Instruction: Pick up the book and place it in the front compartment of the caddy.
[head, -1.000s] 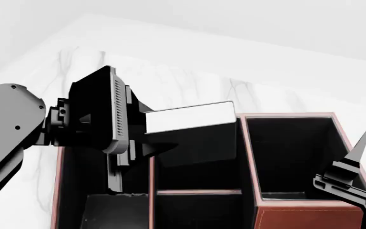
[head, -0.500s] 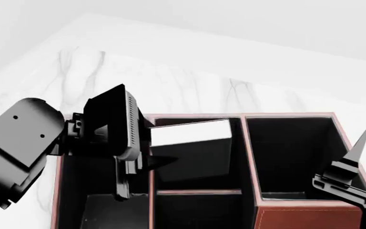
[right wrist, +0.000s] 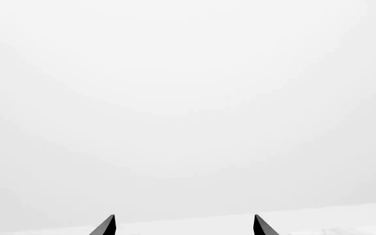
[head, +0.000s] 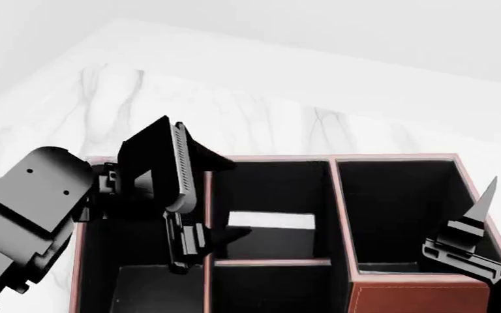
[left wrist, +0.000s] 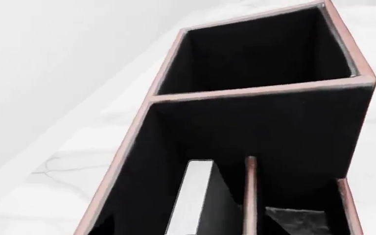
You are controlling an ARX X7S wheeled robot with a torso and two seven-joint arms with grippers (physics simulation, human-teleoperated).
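The reddish-brown caddy (head: 390, 157) fills the lower head view. The book (head: 273, 220), seen as a white page edge, sits down inside the front compartment (head: 268, 189), beyond the low pinkish cross divider (head: 273, 262). My left gripper (head: 233, 195) hangs over that section's left wall and is open, one finger above the rim and one low by the book's end. In the left wrist view the book (left wrist: 191, 196) stands beside the divider (left wrist: 250, 196); my dark fingertips show at the bottom edge, one on each side of the book. My right gripper (right wrist: 183, 227) is open and holds nothing, with a finger (head: 485, 202) by the caddy's right wall.
The caddy's taller end section (head: 398, 215) lies at the right, and a full-length side section (head: 137, 261) lies under my left arm. A white marble tabletop (head: 233, 111) spreads behind the caddy to a pale wall.
The book has gone down from above the rim into the compartment. My left gripper lowered with it, then opened and let it go. The right arm has barely moved.
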